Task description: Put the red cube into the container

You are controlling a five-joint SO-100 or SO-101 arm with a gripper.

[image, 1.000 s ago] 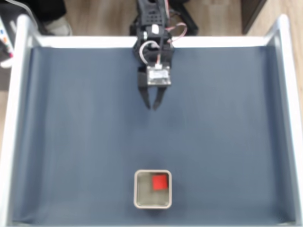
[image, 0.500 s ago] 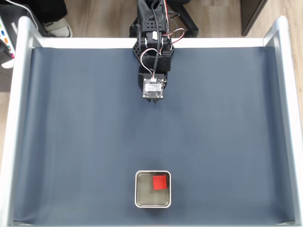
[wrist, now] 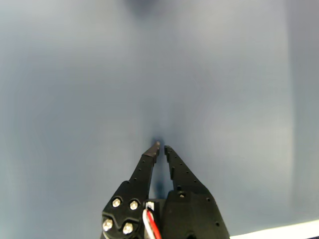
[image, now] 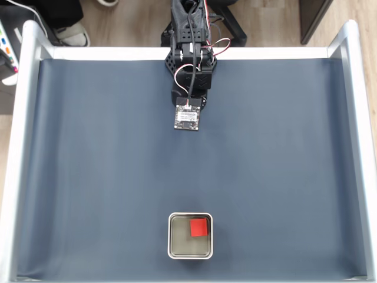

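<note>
The cube (image: 199, 227), judged light and stiff, lies in the tin (image: 172, 236); the gripper (wrist: 161, 146) is nearly closed, empty.

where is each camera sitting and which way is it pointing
Fixed view: above the table, looking straight down at the dark blue mat, the container and the red cube inside it; the arm reaches in from the top edge.
Wrist view: rides on the arm, looking along the hand at bare mat close below; both black fingers show, tips nearly touching.
Shared: the blue mat and the arm itself.
</note>
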